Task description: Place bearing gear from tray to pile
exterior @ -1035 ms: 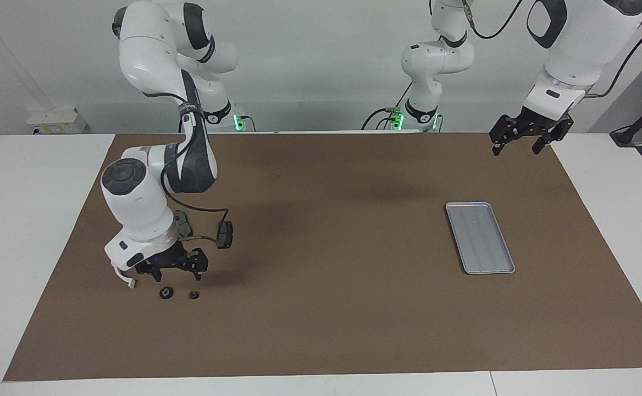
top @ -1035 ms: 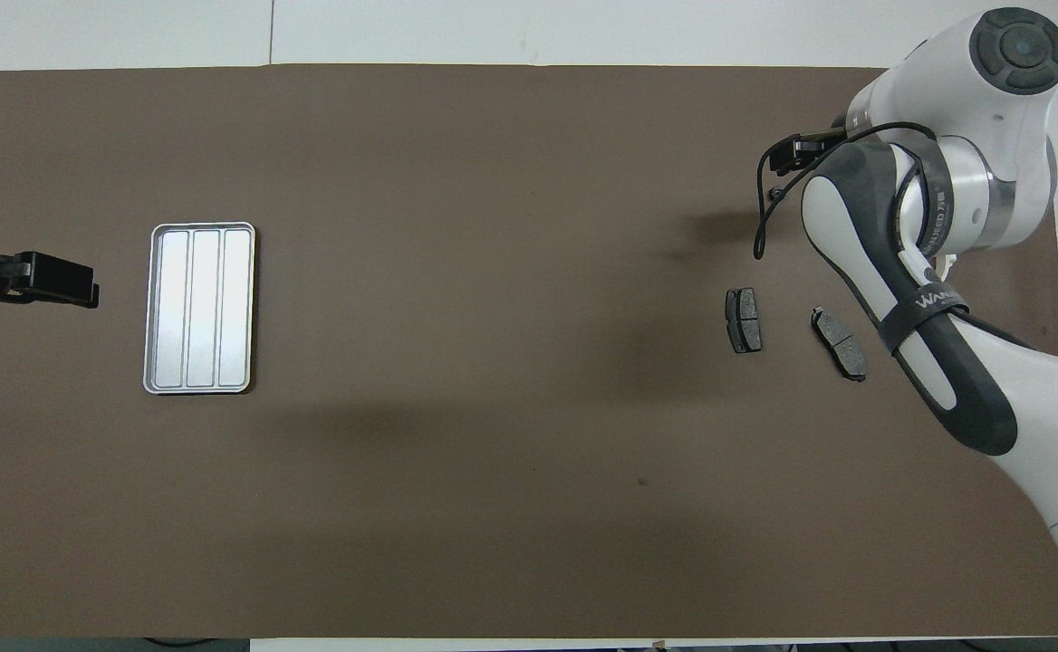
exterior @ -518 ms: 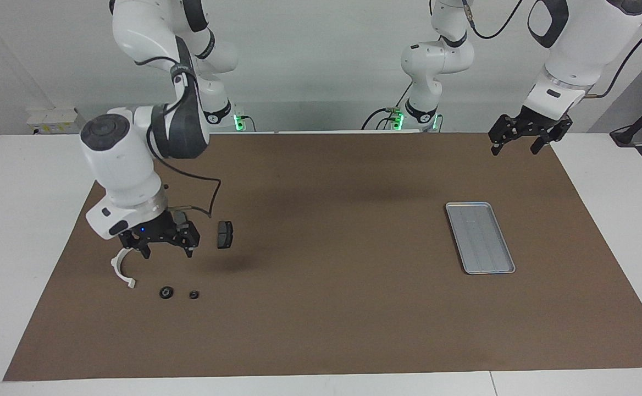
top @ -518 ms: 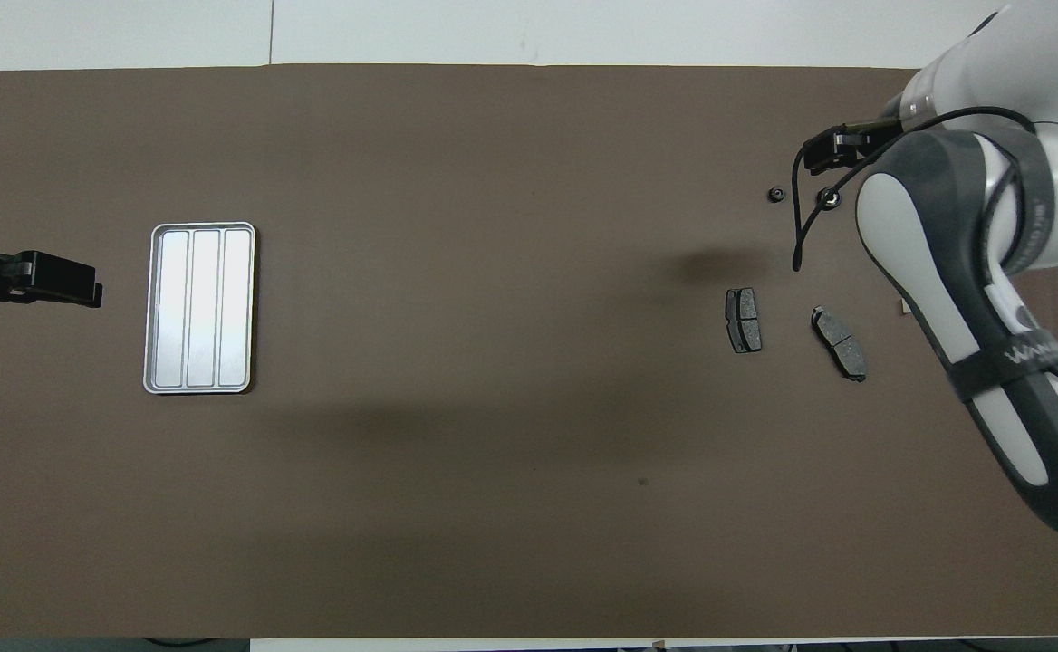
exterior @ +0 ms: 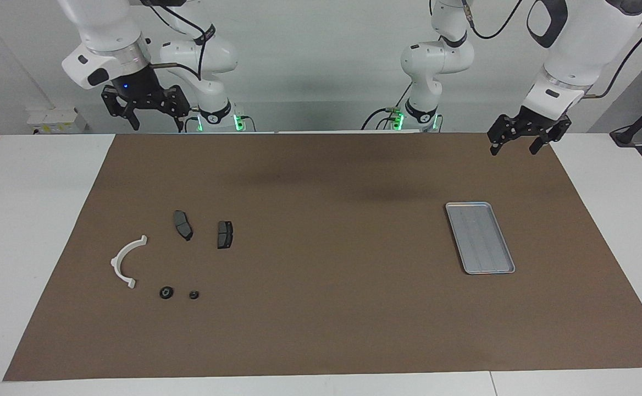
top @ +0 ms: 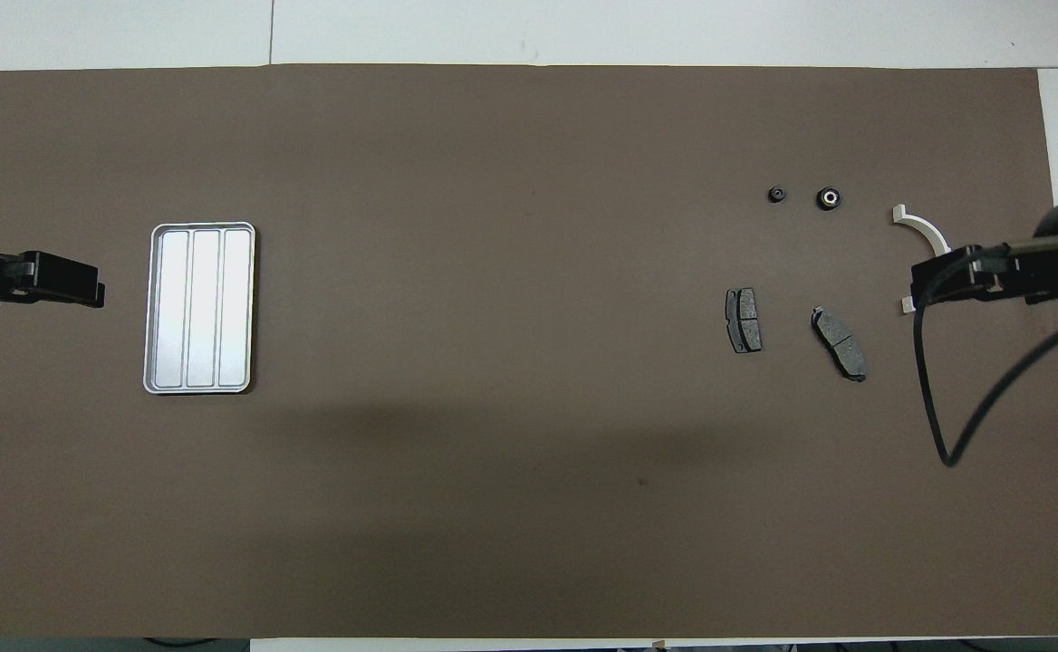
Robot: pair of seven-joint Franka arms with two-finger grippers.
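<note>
The bearing gear [exterior: 166,292] [top: 829,197], a small black ring with a pale centre, lies on the brown mat in the pile. Beside it sits a smaller round black part [exterior: 193,295] [top: 776,195]. The pile also holds a white curved bracket [exterior: 126,261] [top: 923,231] and two dark pads [exterior: 182,224] [exterior: 225,234], which are nearer the robots. The silver tray [exterior: 480,237] [top: 200,308] at the left arm's end holds nothing. My right gripper [exterior: 153,122] [top: 932,285] hangs open and empty, high above the pile's end of the mat. My left gripper [exterior: 516,147] [top: 85,292] waits open and empty in the air beside the tray.
The brown mat [exterior: 326,308] covers most of the white table. A black cable [top: 937,407] dangles from the right arm over the mat near the pads.
The right gripper rose from just above the two round parts and drew back high toward its base, uncovering the bracket. The parts stayed on the mat. The left arm held still.
</note>
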